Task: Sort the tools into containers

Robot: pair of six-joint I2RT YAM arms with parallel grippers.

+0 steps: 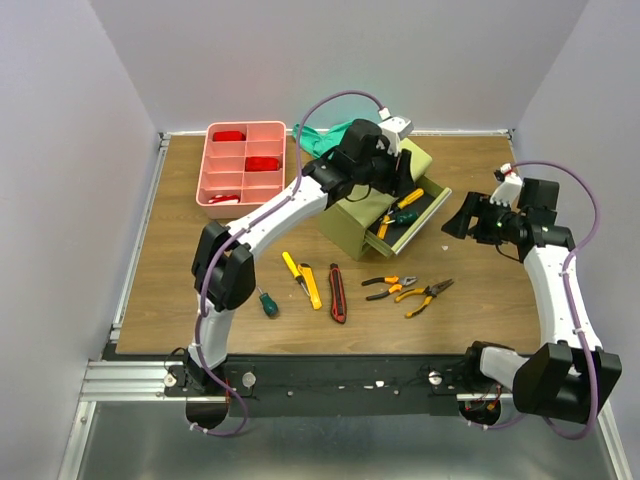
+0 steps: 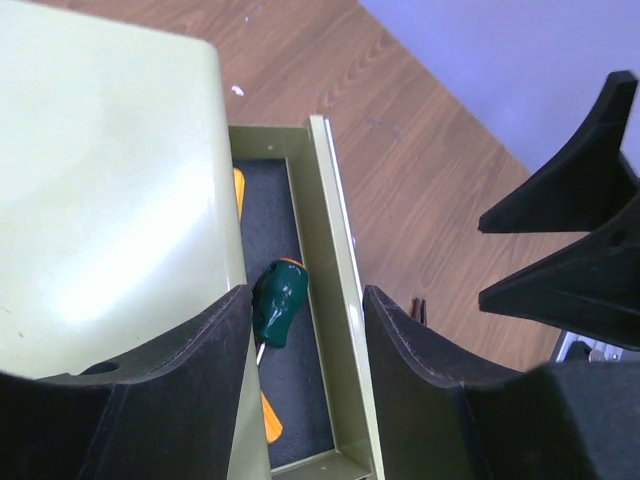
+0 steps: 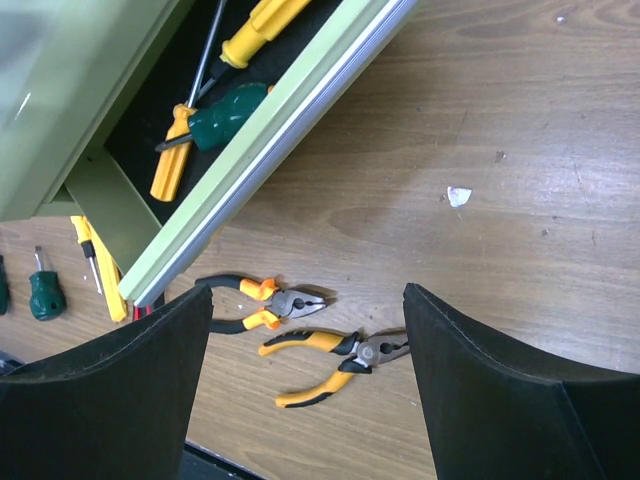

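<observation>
The olive-green chest [image 1: 352, 222] stands mid-table with one drawer [image 1: 428, 213] pulled out to the right. My left gripper [image 1: 385, 190] hovers over that drawer, open [image 2: 305, 330], nothing between its fingers. Below it a green-handled screwdriver [image 2: 278, 300] lies in the drawer beside orange-handled ones [image 3: 170, 165]. My right gripper [image 1: 462, 217] is open to the right of the drawer [image 3: 308, 310], above two pliers [image 3: 270, 305] [image 3: 335, 355] on the table. The pink tray [image 1: 245, 180] sits at the back left.
On the table in front of the chest lie a yellow knife [image 1: 312, 285], a yellow screwdriver [image 1: 292, 266], a red-black knife [image 1: 337, 292] and a small green screwdriver [image 1: 268, 303]. A green cloth [image 1: 330, 132] lies behind the chest. Red items [image 1: 262, 162] fill some tray compartments.
</observation>
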